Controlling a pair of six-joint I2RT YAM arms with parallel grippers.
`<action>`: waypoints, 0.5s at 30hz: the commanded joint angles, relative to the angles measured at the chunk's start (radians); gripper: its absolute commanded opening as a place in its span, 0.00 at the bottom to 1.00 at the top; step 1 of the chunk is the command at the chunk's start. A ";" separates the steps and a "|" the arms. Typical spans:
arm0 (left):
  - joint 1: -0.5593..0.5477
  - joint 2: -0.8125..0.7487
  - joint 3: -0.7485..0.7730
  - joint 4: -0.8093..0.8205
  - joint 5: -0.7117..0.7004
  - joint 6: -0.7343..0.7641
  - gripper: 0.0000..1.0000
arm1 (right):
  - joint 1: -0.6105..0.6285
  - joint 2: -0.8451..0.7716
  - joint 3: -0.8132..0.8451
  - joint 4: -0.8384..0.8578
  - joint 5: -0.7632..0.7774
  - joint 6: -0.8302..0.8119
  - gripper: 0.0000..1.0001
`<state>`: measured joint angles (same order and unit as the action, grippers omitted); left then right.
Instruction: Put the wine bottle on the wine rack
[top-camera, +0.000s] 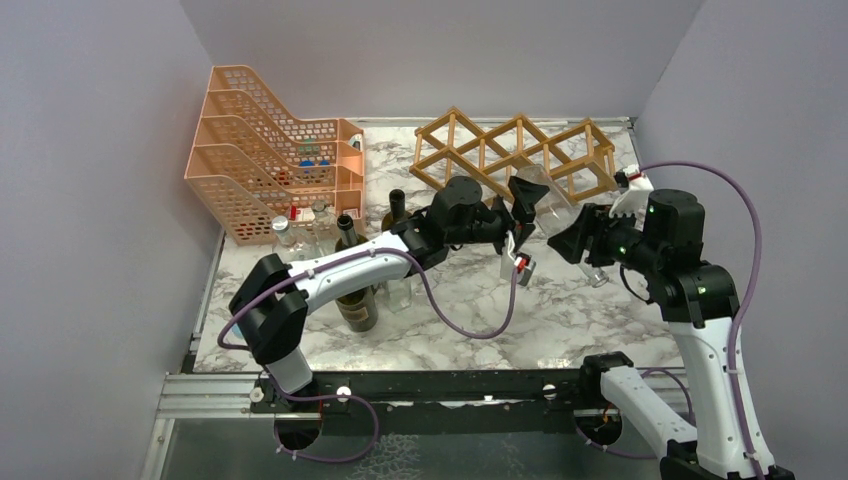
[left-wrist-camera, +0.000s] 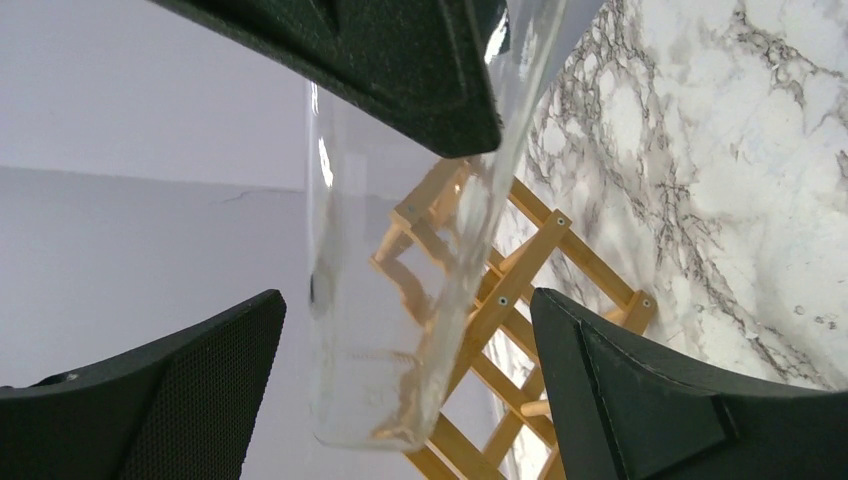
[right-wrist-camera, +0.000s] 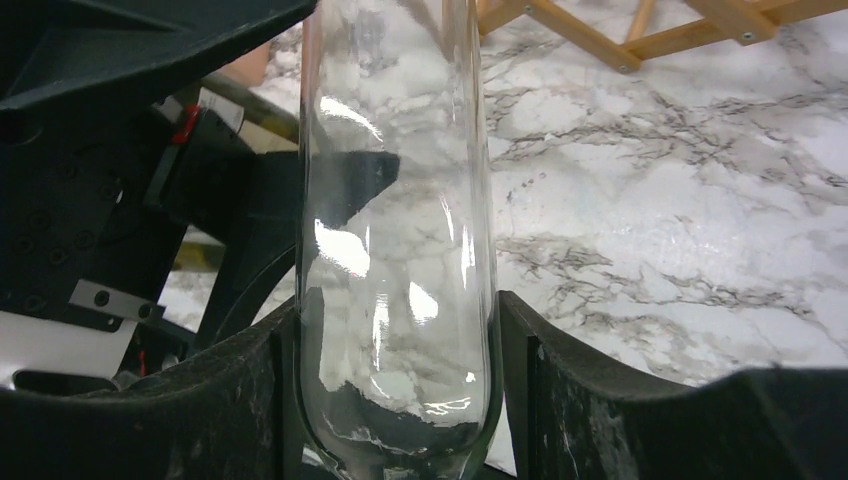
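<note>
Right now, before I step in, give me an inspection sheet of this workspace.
Surface: white marble table.
Job's things: clear wine bottle held in the air before the wooden wine rack, not yet in it.
Clutter: orange mesh tray, dark bottles, small clear bottles, all at left.
Claws: right claw shut on the bottle; left claw open around it, not touching.
Cables: purple cable looping off each arm.
Surroundings: grey walls.

Bright, even light with soft shadows on the table; white glare streaks the clear wine bottle
</note>
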<state>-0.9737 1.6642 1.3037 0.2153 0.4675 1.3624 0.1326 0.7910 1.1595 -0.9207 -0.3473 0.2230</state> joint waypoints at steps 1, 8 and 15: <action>-0.001 -0.089 -0.054 0.099 -0.047 -0.134 0.99 | -0.001 -0.028 0.017 0.118 0.127 0.067 0.02; -0.001 -0.257 -0.101 0.131 -0.155 -0.564 0.99 | -0.001 -0.028 -0.108 0.182 0.163 0.084 0.01; 0.000 -0.420 -0.137 0.082 -0.481 -1.098 0.99 | -0.001 -0.044 -0.250 0.217 0.148 0.095 0.01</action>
<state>-0.9737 1.3334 1.1900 0.3164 0.2325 0.6777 0.1326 0.7685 0.9424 -0.8082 -0.2150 0.2977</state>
